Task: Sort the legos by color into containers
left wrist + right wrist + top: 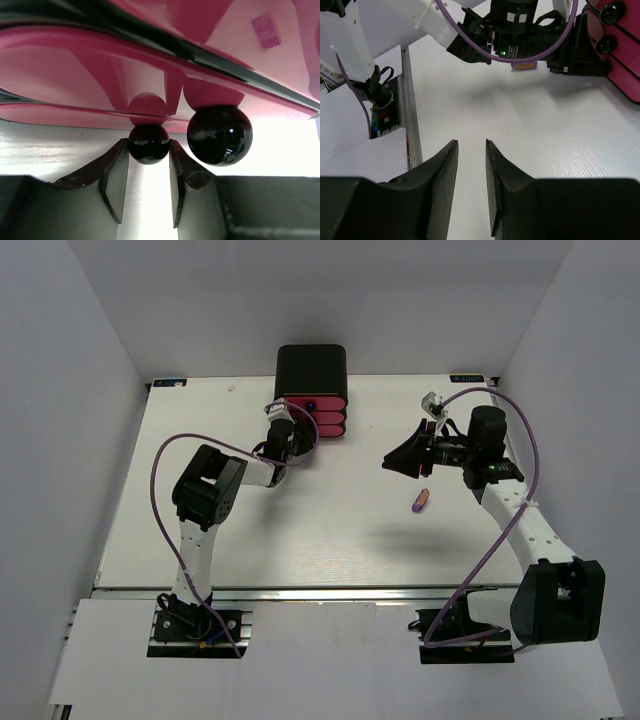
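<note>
Top view: the left gripper meets three stacked glossy pink drawers in a black rounded cabinet. A purple-orange object lies on the white table, just behind the right gripper.

Left wrist: its fingers clamp a round black knob.

Right wrist: narrowly parted fingers hold nothing, with the drawers ahead-right.

White table enclosed by 3 plain pale grey walls, evenly lit.
</note>
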